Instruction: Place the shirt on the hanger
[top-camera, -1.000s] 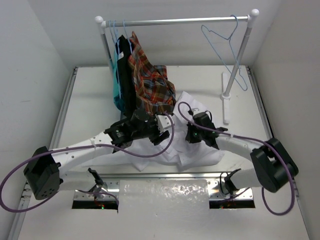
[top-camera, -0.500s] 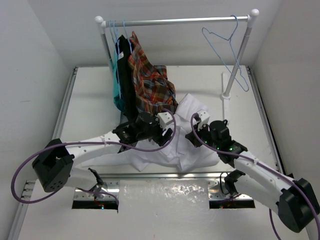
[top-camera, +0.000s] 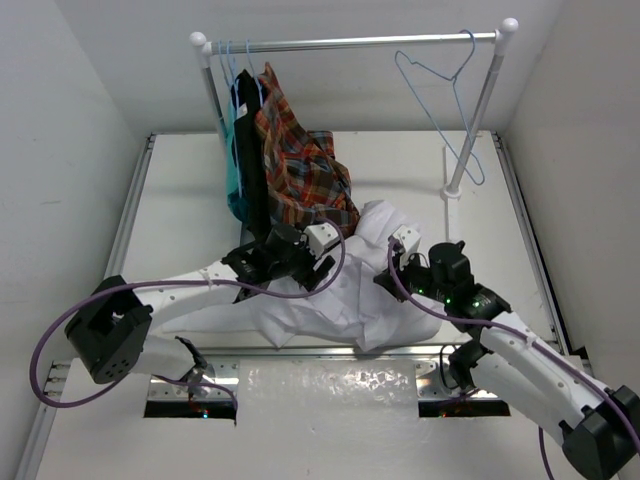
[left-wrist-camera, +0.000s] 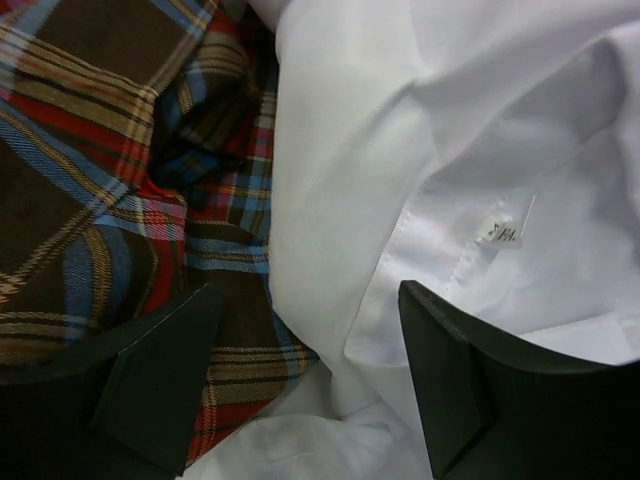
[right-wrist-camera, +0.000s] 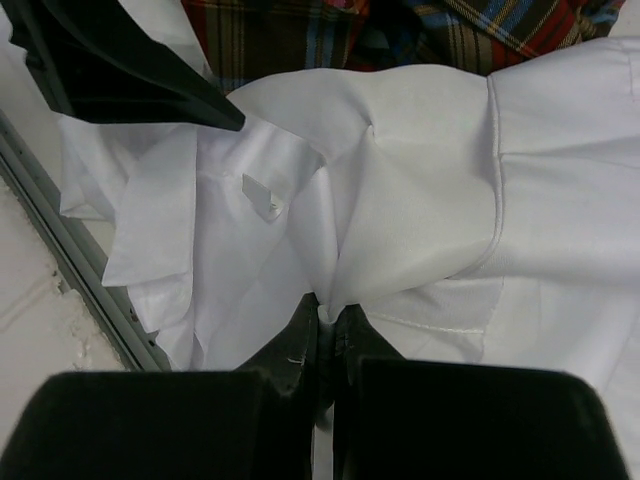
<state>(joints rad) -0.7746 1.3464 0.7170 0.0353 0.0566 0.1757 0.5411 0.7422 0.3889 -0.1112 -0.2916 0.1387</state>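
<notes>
The white shirt (top-camera: 350, 290) lies crumpled on the table between my arms; it also fills the left wrist view (left-wrist-camera: 450, 150) and the right wrist view (right-wrist-camera: 400, 170). My right gripper (right-wrist-camera: 328, 312) is shut on a pinched fold of the shirt and holds it up (top-camera: 400, 262). My left gripper (left-wrist-camera: 305, 360) is open just over the shirt's left edge (top-camera: 312, 258), beside the plaid cloth, with nothing between its fingers. The bare light-blue wire hanger (top-camera: 440, 105) hangs on the rail at the far right.
A clothes rack (top-camera: 350, 42) stands at the back, with a red-orange plaid shirt (top-camera: 300, 165) and black and teal garments (top-camera: 240, 150) hanging at its left end. The rack's right post and foot (top-camera: 455, 190) stand near the shirt. A metal rail (top-camera: 330, 352) runs along the near edge.
My right arm drew the pinched shirt fold up. The left gripper moved slightly left and down. The hanger has swung a little on the rail.
</notes>
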